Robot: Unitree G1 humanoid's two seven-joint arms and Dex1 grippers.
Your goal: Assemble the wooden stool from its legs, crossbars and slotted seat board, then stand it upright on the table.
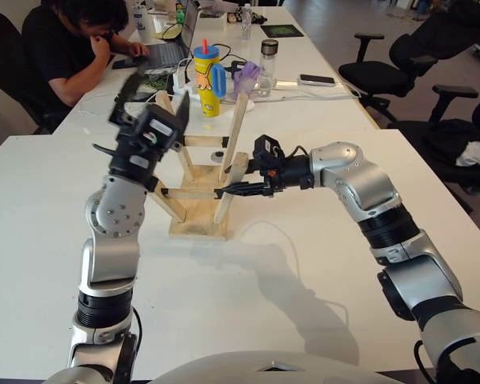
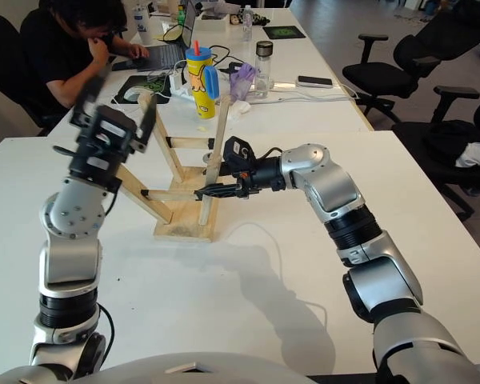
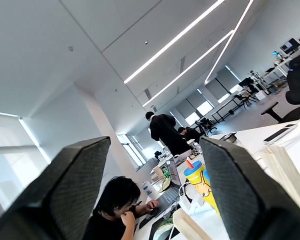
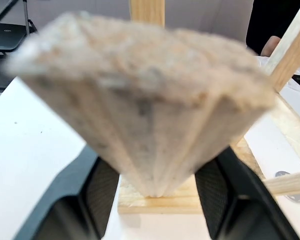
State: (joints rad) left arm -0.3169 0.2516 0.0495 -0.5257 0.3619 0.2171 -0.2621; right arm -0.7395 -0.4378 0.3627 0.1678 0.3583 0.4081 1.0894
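Note:
The wooden stool lies upside down, its seat board [image 1: 197, 225] flat on the white table [image 1: 304, 280] and its legs [image 1: 238, 132] pointing up, joined by crossbars [image 1: 202, 142]. My right gripper [image 1: 226, 191] comes in from the right at mid-height and is shut on the near right leg. In the right wrist view that wood sits between the dark fingers [image 4: 102, 192], above the seat board [image 4: 157, 204]. My left gripper [image 1: 154, 98] is raised above the stool's left side, pointing up and open, holding nothing. The left wrist view shows its fingers [image 3: 65, 190] wide apart.
On the far table stand a yellow cup [image 1: 207, 80] with a red straw, a bottle [image 1: 268, 68], a phone [image 1: 317, 79] and a laptop. A small disc [image 1: 218, 156] lies behind the stool. Office chairs [image 1: 400, 64] stand at the right. The table's near half is bare.

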